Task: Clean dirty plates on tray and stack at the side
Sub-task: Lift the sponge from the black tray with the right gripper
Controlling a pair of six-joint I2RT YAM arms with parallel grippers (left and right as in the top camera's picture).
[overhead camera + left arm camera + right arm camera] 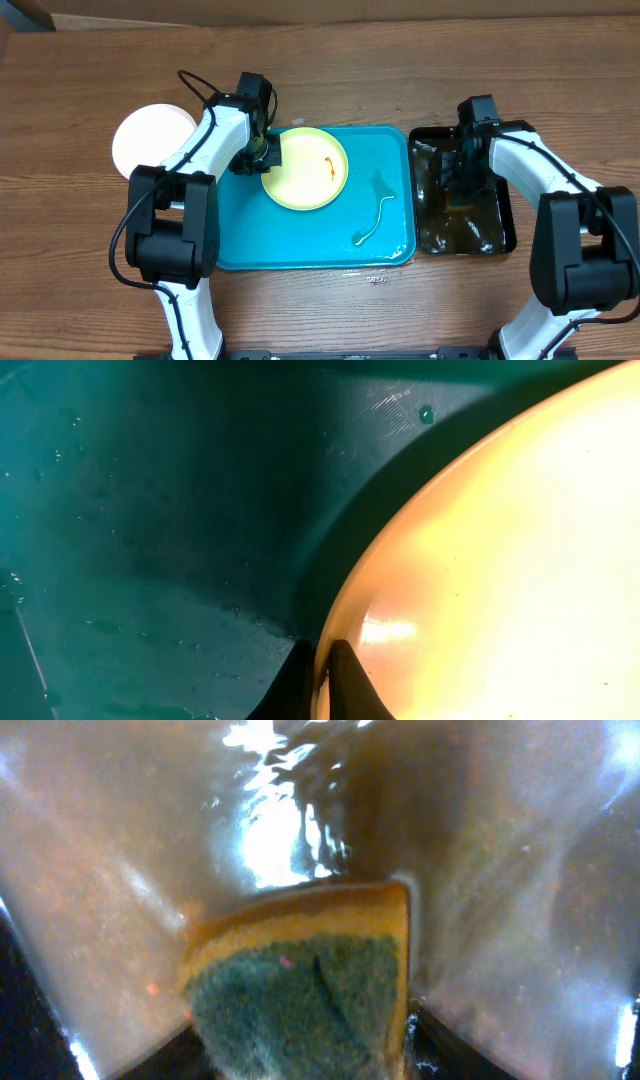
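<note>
Left gripper (321,655) on one pale yellow plate (305,168); one white plate (148,140) apart.

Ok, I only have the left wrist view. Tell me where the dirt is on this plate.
Observer: From overhead, an orange-red smear sits right of the pale yellow plate's centre, opposite the left gripper, which pinches the plate's left rim.
Operator: Report the other arm.
Observer: The right gripper is down in the black tray, closing on a sponge, green scouring face towards its camera, in brownish water.
Operator: Give me the stacking side.
Observer: A white plate lies on the table, just left of the turquoise tray.
</note>
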